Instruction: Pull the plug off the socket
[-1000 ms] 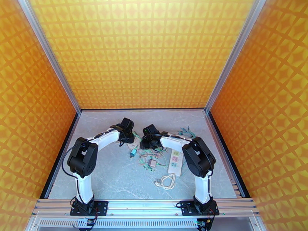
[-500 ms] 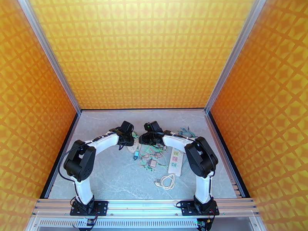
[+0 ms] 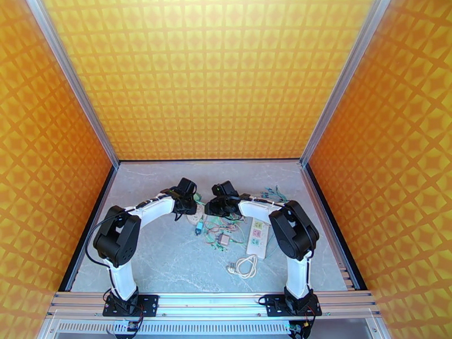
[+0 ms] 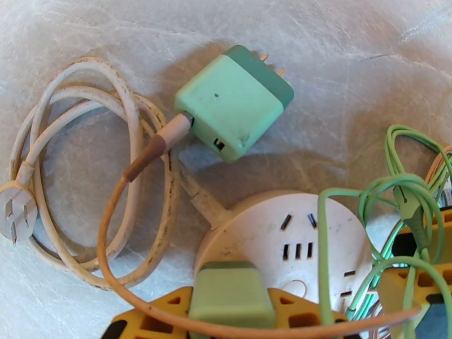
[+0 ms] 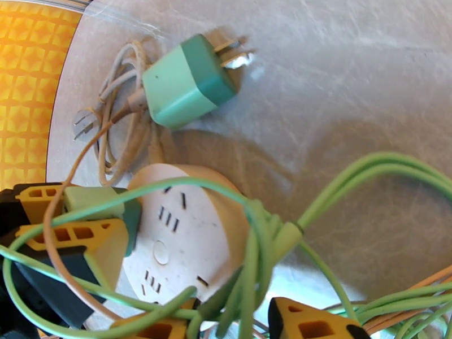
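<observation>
Both arms bend inward over the marble table [image 3: 152,261]. The left gripper [image 3: 189,209] and the right gripper [image 3: 213,209] hang low and near each other, at the far edge of a tangle of green cables [image 3: 217,228]. Right of the tangle lies the white power strip [image 3: 257,237], a coiled white cord [image 3: 243,266] in front of it, a small teal adapter [image 3: 198,229] left of the tangle

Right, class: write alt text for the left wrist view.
Yellow fingers pinch a pale green square plug seated in a round white plastic socket. A mint-green charger cube and a coiled white cord lie beside it on the marble table.
</observation>
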